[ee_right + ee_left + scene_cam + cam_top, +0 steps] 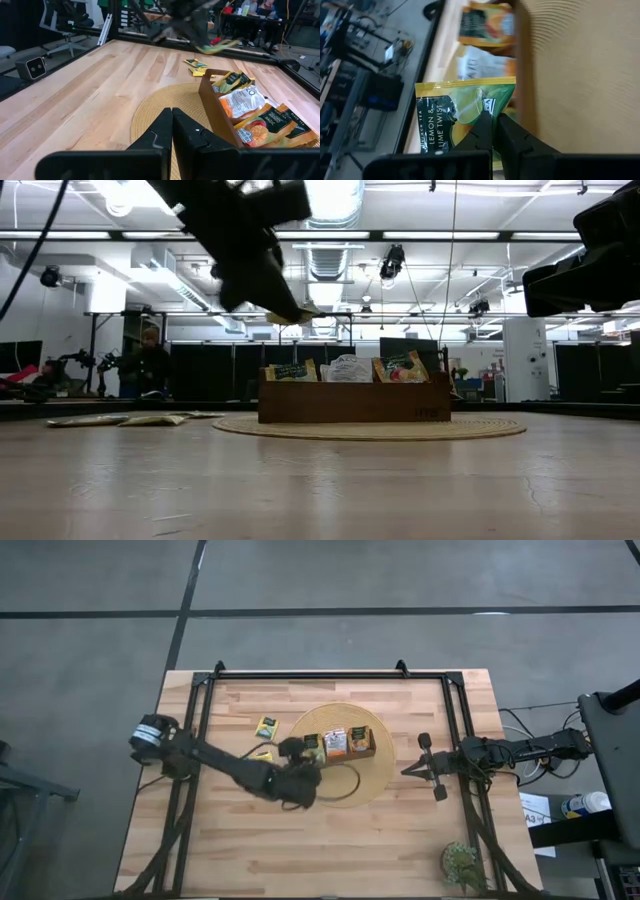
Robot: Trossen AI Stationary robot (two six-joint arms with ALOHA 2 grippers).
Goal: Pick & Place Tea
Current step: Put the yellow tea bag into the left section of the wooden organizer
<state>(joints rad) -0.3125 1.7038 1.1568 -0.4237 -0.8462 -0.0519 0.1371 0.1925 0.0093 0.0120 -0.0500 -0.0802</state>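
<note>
Tray (361,753) on mat holds several tea packets. Left pincer (492,131) clenched on yellow-green packet (465,117), raised near tray's end compartment. Loose packets (266,727) remain on surface. Right pincer (172,131) clenched, empty, waiting beside mat.

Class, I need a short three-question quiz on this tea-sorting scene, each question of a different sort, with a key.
1. True or false: the left gripper holds a yellow-green tea packet.
2. Multiple choice: the wooden tray stands on A) bare table, B) a round woven mat, C) a box.
3. Fill in: the right gripper waits near the table's ____ edge, its fingers shut.

Key: 1 true; 2 B; 3 right.
</note>
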